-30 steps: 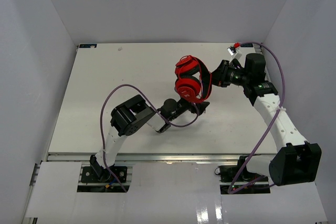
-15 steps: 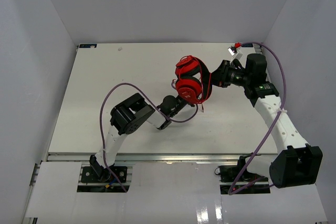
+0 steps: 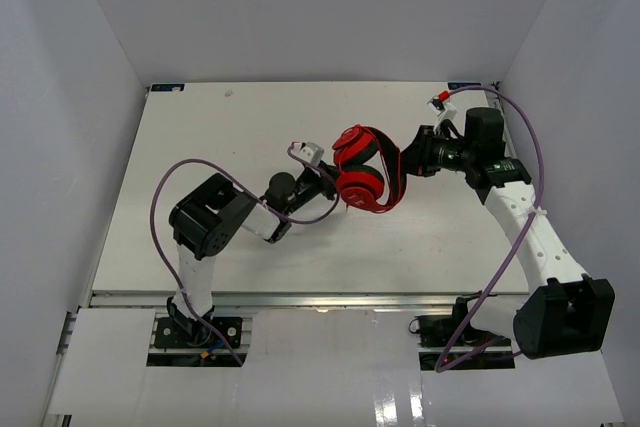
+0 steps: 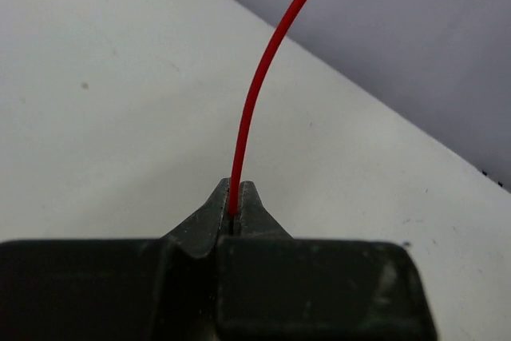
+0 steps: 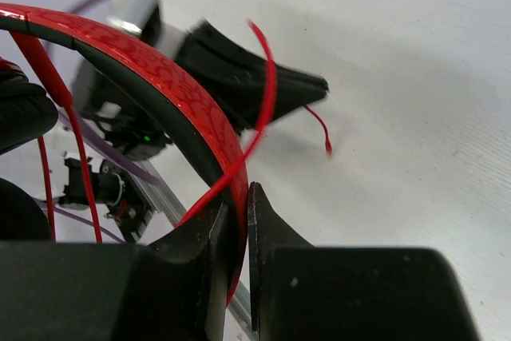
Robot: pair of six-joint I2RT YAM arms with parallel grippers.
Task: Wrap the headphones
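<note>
My right gripper (image 3: pixel 410 159) is clamped on the band of the headphones (image 3: pixel 365 169) near the middle of the table (image 3: pixel 200 147), while my left gripper (image 3: pixel 330 187), just left of them, pinches their cord (image 4: pixel 259 85), which runs up toward them.

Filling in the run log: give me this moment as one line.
left gripper: shut on cord | right gripper: shut on headphones | wrap: unfinished
</note>
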